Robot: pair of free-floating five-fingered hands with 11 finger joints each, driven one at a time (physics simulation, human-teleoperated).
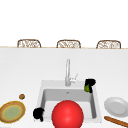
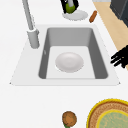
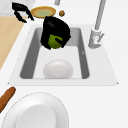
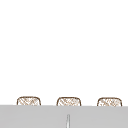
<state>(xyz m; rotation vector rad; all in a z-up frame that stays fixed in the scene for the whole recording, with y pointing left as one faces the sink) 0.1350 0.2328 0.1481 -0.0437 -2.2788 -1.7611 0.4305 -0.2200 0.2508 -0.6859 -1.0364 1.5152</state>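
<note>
Right robot hand curled around a small round green fruit, held in the air over the far right corner of the grey rectangular sink, just right of the tall chrome tap. Seen from the right side, fruit tucked under the palm, peeking out below and between the fingers, hanging above the basin with the white round bowl lower down and nearer the front. No long axis to the fruit, being round. Left robot hand idle at the sink's near left corner, well apart from the fruit; fingers spread and loose in the left side view, grasping nothing.

Large red ball in the front view blocking most of the basin floor, bowl included. Fruit's top hidden by the palm; kind of fruit hard to make out.
</note>
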